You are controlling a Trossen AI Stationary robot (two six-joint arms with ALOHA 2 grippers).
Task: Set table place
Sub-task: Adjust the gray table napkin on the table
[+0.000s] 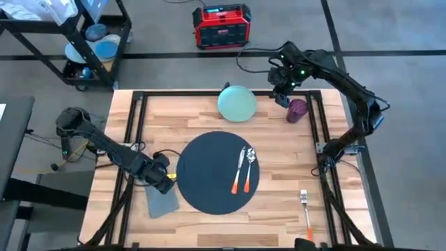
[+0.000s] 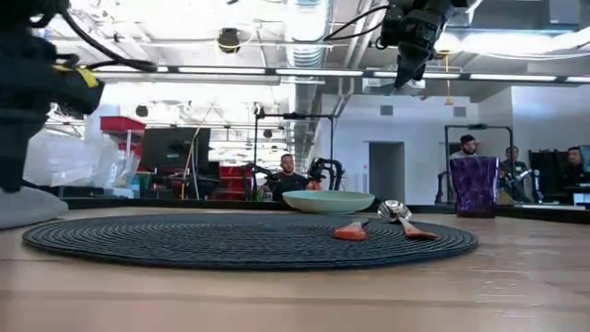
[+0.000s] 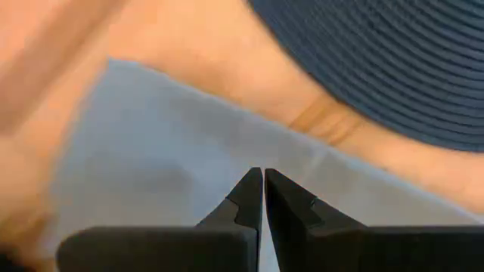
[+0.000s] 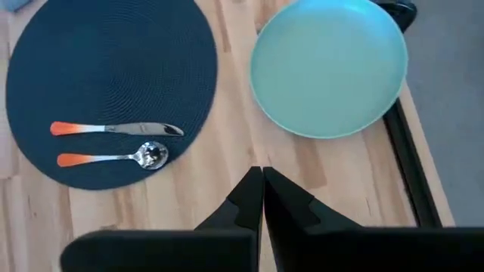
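placemat bears knife, spoon; left pincer, right pincer both clenched.

Napkin partly under left claw

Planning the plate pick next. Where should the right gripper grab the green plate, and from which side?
Judging by pose: grip the green plate by its raised rim, on the edge facing the purple cup, coming down from above. It lies tilted, its far edge on the black frame rail, so only the lip offers purchase; the right gripper hovers closest there.
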